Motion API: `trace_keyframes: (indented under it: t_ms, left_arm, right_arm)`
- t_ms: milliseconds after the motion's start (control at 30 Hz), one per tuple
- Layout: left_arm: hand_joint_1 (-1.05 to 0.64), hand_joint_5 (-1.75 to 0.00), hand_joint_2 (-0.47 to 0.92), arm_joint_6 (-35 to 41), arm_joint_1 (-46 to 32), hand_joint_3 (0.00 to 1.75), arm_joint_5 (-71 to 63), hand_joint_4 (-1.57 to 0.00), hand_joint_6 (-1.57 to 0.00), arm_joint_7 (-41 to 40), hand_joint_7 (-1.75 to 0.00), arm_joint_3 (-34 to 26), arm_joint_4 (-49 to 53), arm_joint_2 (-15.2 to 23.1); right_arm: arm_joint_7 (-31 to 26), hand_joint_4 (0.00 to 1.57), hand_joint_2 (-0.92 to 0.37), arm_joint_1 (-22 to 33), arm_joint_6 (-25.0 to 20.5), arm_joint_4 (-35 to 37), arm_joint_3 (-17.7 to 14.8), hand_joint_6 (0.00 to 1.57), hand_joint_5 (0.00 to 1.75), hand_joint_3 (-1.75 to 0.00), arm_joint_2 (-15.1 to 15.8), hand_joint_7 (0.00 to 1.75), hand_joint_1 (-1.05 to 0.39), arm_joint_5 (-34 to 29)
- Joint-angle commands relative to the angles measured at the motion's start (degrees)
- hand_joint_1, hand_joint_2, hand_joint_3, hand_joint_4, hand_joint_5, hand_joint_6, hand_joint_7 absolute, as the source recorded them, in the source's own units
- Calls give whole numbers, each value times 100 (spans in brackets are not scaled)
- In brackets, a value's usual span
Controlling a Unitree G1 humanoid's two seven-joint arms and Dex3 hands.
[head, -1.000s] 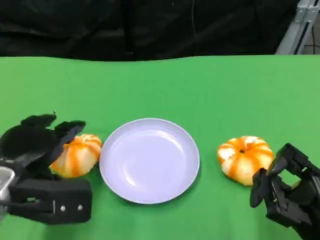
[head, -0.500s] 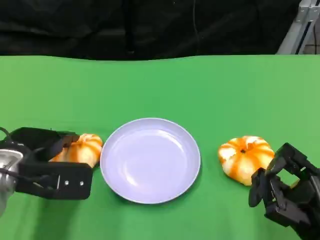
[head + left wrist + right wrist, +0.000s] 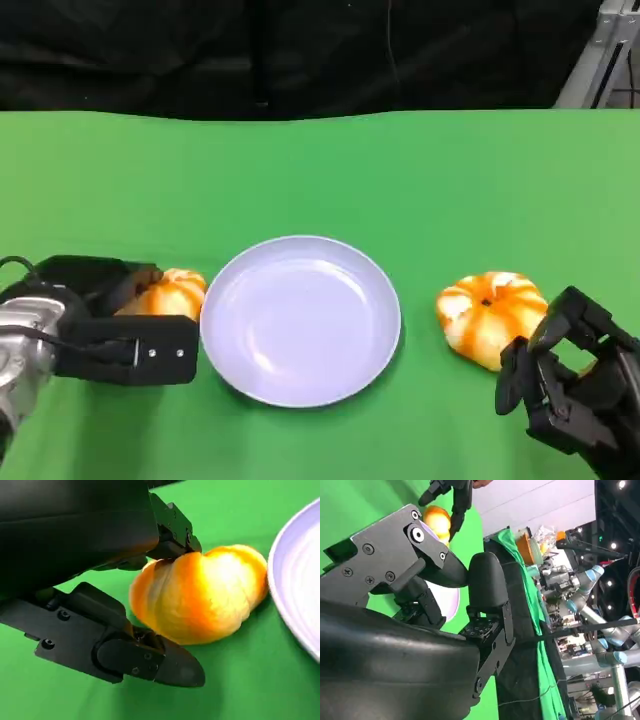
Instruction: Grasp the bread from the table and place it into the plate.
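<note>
— Where is the bread the left hand is after?

— It sits on the green counter (image 3: 420, 170), just beside the left rim of the plate (image 3: 300, 320). This left bread (image 3: 172, 295) is a rounded orange-and-white bun, partly hidden behind the left hand (image 3: 105, 325) in the head view.

— And how does that hand lie?

— It reaches in from the lower left, with its fingers still open around the bun. In the left wrist view one finger (image 3: 172, 527) presses on one side of the bread (image 3: 200, 595) and another finger (image 3: 150, 657) lies near the opposite side, but the bun is not yet clasped between them. The bun rests on the cloth there, with the edge of the plate (image 3: 295, 580) near it.

— Is there anything in the plate?

— It is a pale lilac dish showing only its bare surface, standing in the middle of the counter.

— What about the other side?

— A second bun (image 3: 490, 315) with orange stripes lies to the right of the plate, apart from its rim. The right hand (image 3: 570, 395) hovers just beside it at the lower right, fingers curled inward with nothing between them. It does not touch the bun.

— And behind the counter?

— A dark curtain (image 3: 300, 50).
</note>
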State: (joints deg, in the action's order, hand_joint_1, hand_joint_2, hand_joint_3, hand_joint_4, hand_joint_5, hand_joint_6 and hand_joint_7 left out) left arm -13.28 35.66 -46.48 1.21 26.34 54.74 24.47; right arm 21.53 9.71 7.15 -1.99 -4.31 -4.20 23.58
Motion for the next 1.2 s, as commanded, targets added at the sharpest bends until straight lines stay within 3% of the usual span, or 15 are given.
trace_keyframes:
  t_ms: [33,100,200,267,333,467,667,700,733,767,800,833,900,1033,1200]
  left_arm:
    - [-57,-5,92,-166,65,3,133,-60,-56,-503,-4,50,314,-59]
    - [-51,-5,92,-154,46,4,154,-63,-60,-673,-4,86,409,-105]
    - [-25,-8,92,-138,-24,6,217,-78,-71,-1093,-6,75,536,-200]
    - [-22,-8,92,-193,-63,6,309,-80,-73,-1347,-6,17,635,-249]
    - [-10,-15,92,-240,-117,14,493,-106,-94,-1483,-9,-109,687,-291]
    - [-9,-16,92,-295,-135,11,750,-120,-105,-1327,-7,-209,588,-193]
    - [-11,-14,92,-347,-155,12,887,-121,-98,-1369,-2,-241,539,-68]
    - [-8,-42,92,-366,-158,14,920,-116,-107,-1401,-6,-279,532,-8]
    - [-6,-106,92,-389,-166,16,970,-90,-112,-1393,-11,-329,478,50]
    - [-4,-139,92,-401,-170,17,1016,-74,-93,-1360,-59,-374,419,95]
    - [-2,-157,92,-412,-172,20,1043,-66,-72,-1328,-106,-398,371,123]
    - [0,-165,92,-433,-184,21,1082,-62,-62,-1283,-127,-428,290,161]
    - [2,-173,92,-473,-199,20,1165,-62,-64,-1206,-132,-498,109,234]
    - [2,-159,92,-470,-250,29,1179,-74,-85,-1196,-104,-595,-349,362]
    - [1,-164,92,-470,-319,29,1237,-73,-86,-1011,-108,-726,-1046,483]
  right_arm:
    - [2,88,-48,26,88,-60,-50,66,175,-125,31,169,-16,37]
    - [0,88,-48,29,107,-61,-42,65,175,-125,23,170,-16,27]
    - [-37,88,-47,43,50,-100,-36,65,175,-125,26,170,-17,28]
    - [-35,88,-46,53,65,-110,-31,65,175,-126,19,170,-18,28]
    - [-14,88,-47,58,78,-113,-28,66,175,-126,18,169,-17,41]
    - [34,89,-48,37,98,-77,-47,66,175,-126,24,169,-16,81]
    - [35,89,-48,29,76,-64,-67,67,175,-124,35,167,-16,99]
    - [48,88,-48,22,70,-48,-79,67,175,-124,45,167,-16,115]
    - [53,88,-49,15,63,-36,-94,67,175,-124,57,167,-16,125]
    - [52,88,-48,13,66,-27,-105,67,175,-124,60,167,-15,128]
    - [41,88,-48,16,54,-35,-109,67,175,-124,62,167,-15,128]
    - [30,88,-48,30,34,-56,-113,67,175,-124,64,167,-15,128]
    - [6,88,-48,61,-2,-112,-112,68,175,-124,70,167,-14,108]
    - [-34,89,-47,96,-39,-173,-116,68,175,-125,81,168,-15,77]
    - [-81,89,-46,117,-128,-247,-114,67,175,-125,95,168,-15,81]
